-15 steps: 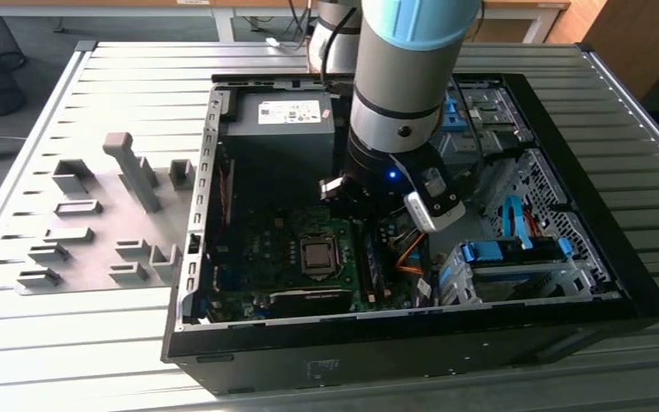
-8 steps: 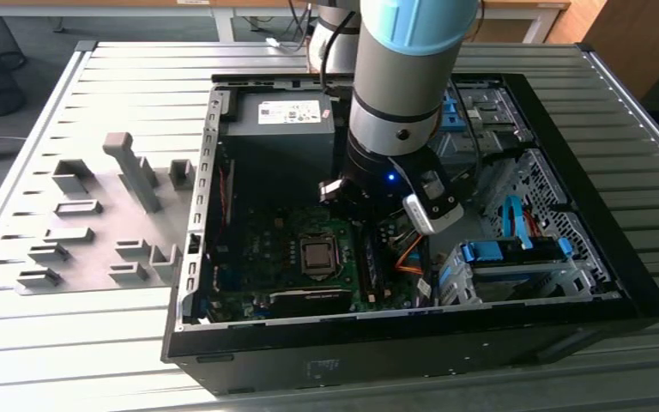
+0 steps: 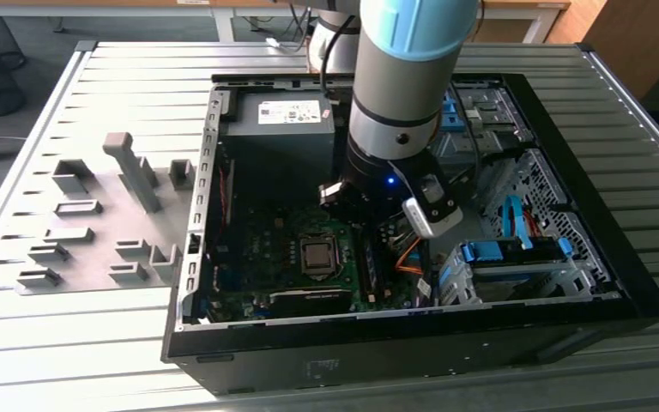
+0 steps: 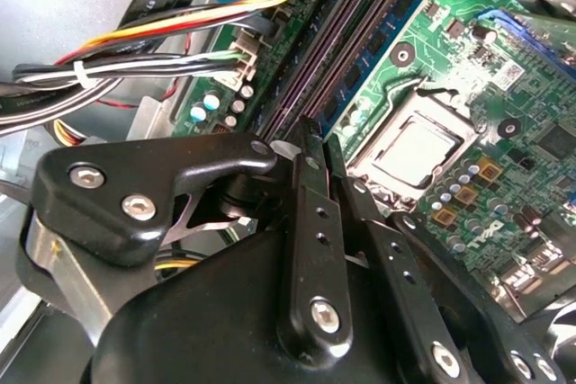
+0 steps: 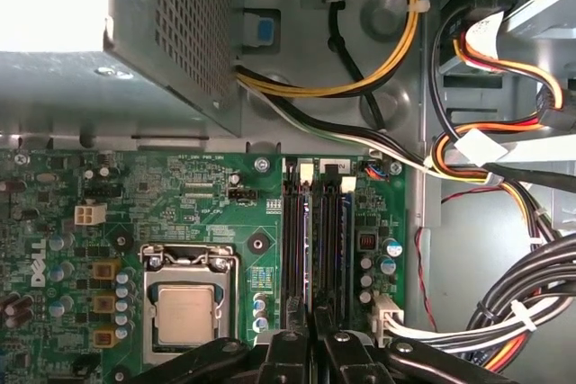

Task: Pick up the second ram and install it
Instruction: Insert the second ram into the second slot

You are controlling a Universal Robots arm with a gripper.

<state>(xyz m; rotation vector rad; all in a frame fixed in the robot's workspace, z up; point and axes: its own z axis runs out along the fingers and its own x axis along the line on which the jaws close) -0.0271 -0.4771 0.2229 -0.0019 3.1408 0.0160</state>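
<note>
The second ram (image 4: pixel 389 33) is a thin blue-green strip standing on edge in a slot of the motherboard (image 5: pixel 216 186), between two dark slots. In the first wrist view the second ram (image 5: pixel 311 249) shows edge-on as a narrow blue line. Its near end runs into the slim gap between my black fingers (image 4: pixel 310 186). My gripper (image 4: pixel 331 152) is shut on that end, low over the slots. My gripper (image 5: pixel 314 319) shows the same in the first wrist view. In the exterior view my gripper (image 3: pixel 359 215) reaches down inside the open computer case (image 3: pixel 604 283).
The processor socket (image 5: pixel 184 308) lies close beside the slots. Bundles of coloured cables (image 5: pixel 504 312) crowd the other side. The power supply (image 3: pixel 278 129) stands at the case's far end. Grey holder blocks (image 3: pixel 89 223) sit on the slatted table at the exterior view's left.
</note>
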